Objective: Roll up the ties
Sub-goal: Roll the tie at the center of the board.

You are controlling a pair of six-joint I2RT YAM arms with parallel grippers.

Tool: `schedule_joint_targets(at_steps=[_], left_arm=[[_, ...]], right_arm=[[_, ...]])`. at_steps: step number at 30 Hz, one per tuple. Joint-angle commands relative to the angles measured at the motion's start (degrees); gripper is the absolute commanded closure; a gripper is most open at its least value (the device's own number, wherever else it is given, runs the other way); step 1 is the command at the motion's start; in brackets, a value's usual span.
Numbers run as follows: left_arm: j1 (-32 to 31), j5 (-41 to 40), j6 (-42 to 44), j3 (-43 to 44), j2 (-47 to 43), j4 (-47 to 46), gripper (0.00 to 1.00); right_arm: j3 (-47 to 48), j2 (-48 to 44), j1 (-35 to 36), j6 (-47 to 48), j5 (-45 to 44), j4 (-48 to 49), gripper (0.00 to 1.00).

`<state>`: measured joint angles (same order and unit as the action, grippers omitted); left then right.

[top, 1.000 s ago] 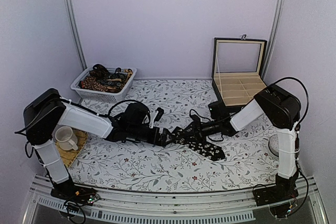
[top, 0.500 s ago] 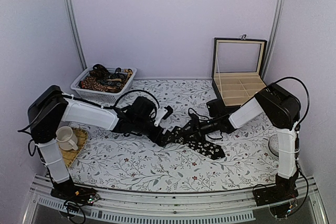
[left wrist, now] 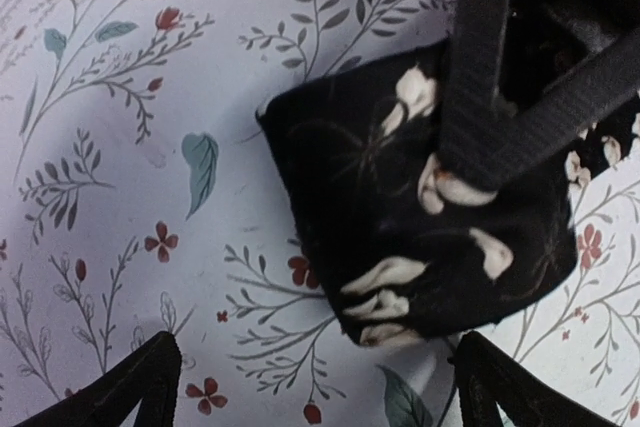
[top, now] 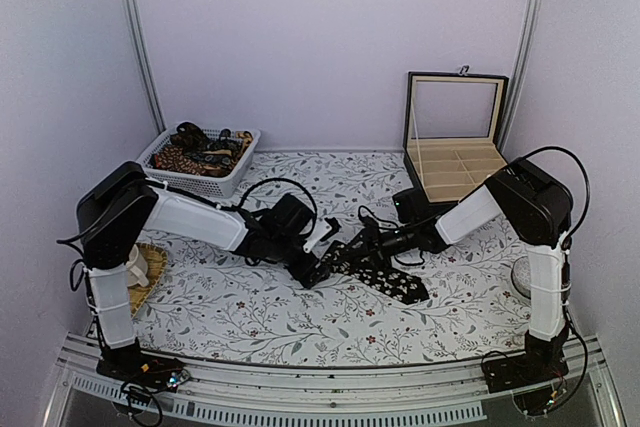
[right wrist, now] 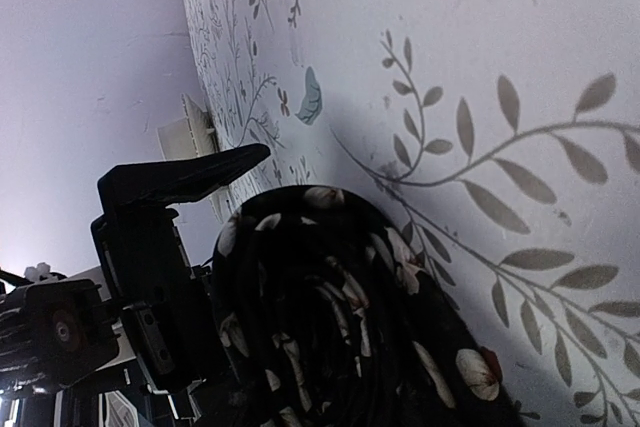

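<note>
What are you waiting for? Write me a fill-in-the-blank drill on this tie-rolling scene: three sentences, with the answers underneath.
1. The left gripper hangs over the black tie with its jaws ____.
2. The right gripper pinches the tie's ____ end.
3. The white basket of spare ties stands in the back ____ corner.

Missing words: open; rolled; left.
</note>
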<state>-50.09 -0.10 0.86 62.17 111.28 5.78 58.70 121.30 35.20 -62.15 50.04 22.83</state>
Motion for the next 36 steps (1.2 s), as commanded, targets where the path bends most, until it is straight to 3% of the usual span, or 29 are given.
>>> schedule_joint_targets(at_steps=[1,13,20,29,36], left_arm=[[-1.9,-4.9,0.1,2.9,4.0,1.5,0.05],[-4.4,-14.3,-0.9,5.5,5.6,3.2,0.05],[-6.5,-19.0,-0.7,7.4,6.2,1.5,0.15],[-8.0,-15.9,-1.0,7.8,6.1,-2.2,0.19],[-5.4,-2.0,-6.9,-1.1,-5.3,-5.3,0.08]], right_arm=[[-0.1,2.9,0.1,0.1,-2.3,-4.0,0.64],[-0.5,3.4,0.1,-0.1,-2.0,-3.2,0.64],[-0.4,3.3,0.1,0.1,-2.3,-3.6,0.59],[-0.2,5.0,0.1,0.0,-2.3,-3.3,0.6],[-0.5,6.8,-0.1,-0.6,-2.0,-1.7,0.67]])
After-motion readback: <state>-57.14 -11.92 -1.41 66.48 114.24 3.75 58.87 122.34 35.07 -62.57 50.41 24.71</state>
